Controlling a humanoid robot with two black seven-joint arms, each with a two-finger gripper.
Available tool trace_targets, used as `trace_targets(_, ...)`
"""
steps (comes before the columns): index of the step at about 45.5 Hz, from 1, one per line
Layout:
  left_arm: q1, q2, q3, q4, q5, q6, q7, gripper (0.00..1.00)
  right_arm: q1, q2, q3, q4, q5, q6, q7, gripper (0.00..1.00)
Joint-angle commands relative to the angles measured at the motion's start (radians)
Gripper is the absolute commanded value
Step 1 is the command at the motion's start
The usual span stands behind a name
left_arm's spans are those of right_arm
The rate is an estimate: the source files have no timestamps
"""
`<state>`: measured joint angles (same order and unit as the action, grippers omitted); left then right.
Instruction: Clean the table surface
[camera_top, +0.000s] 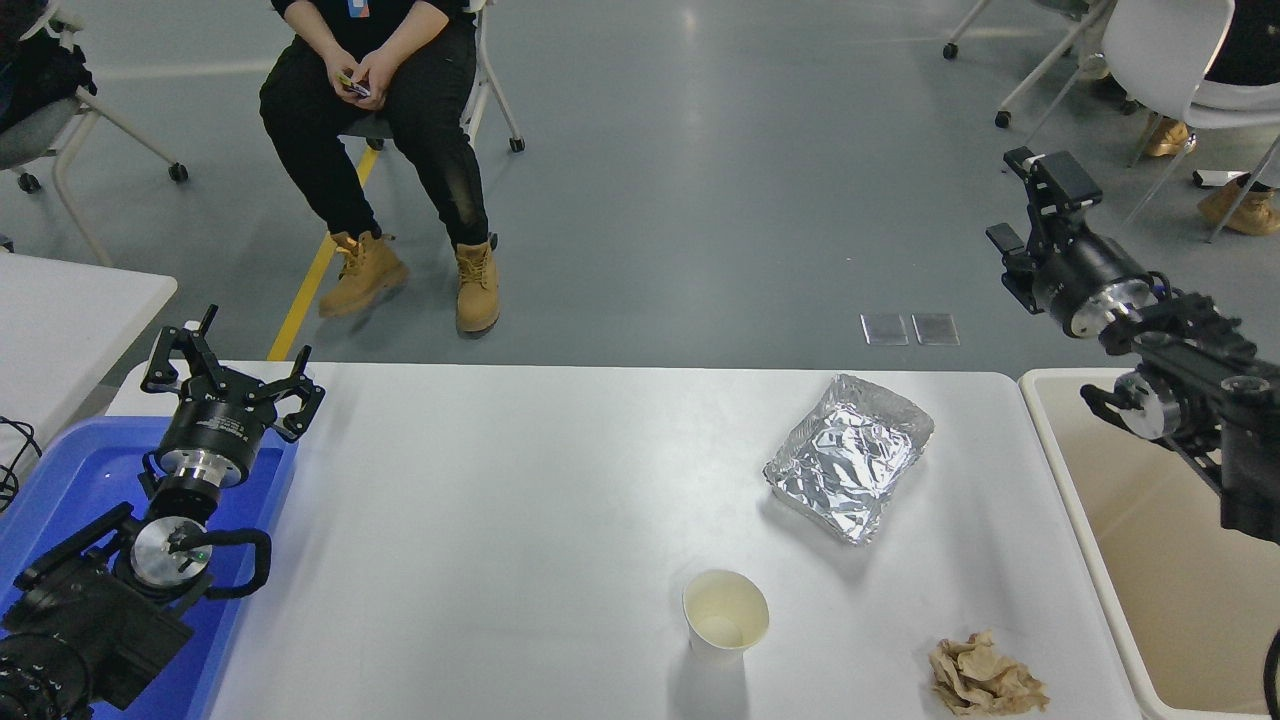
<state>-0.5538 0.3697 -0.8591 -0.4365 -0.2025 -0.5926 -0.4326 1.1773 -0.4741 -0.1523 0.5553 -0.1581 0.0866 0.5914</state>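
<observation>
1. The black left arm comes in at the lower left, its black left gripper (232, 368) over the table's far-left corner, pointing away, fingers (168, 352) spread apart with nothing between them.
2. The black right arm reaches in from the right edge, raised high; its black right gripper (1038, 205) sits beyond the table's far-right corner, fingers apart and empty.

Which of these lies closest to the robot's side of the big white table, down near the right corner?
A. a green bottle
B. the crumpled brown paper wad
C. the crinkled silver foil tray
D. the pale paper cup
B: the crumpled brown paper wad sits lowest in the head view near the right corner of the white tabletop, nearer than the pale paper cup and the crinkled silver foil tray.
</observation>
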Motion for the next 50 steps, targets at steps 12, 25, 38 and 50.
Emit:
trace_targets(12,0.000,0.000,0.000,0.001,0.000,-0.001,0.000,1.00,0.375,0.091,-0.417,-0.008,-0.333,0.234,0.001,0.98)
trace_targets(25,0.000,0.000,0.000,0.001,0.000,0.000,0.000,1.00,0.438,0.227,-0.423,0.002,-0.587,0.297,0.001,0.98)
trace_targets(38,0.000,0.000,0.000,0.001,0.000,-0.001,0.000,1.00,0.473,0.364,-0.513,0.005,-0.853,0.329,0.005,0.98)
trace_targets(50,0.000,0.000,0.000,0.001,0.000,0.000,0.000,1.00,0.519,0.474,-0.622,0.005,-0.894,0.407,0.007,0.98)
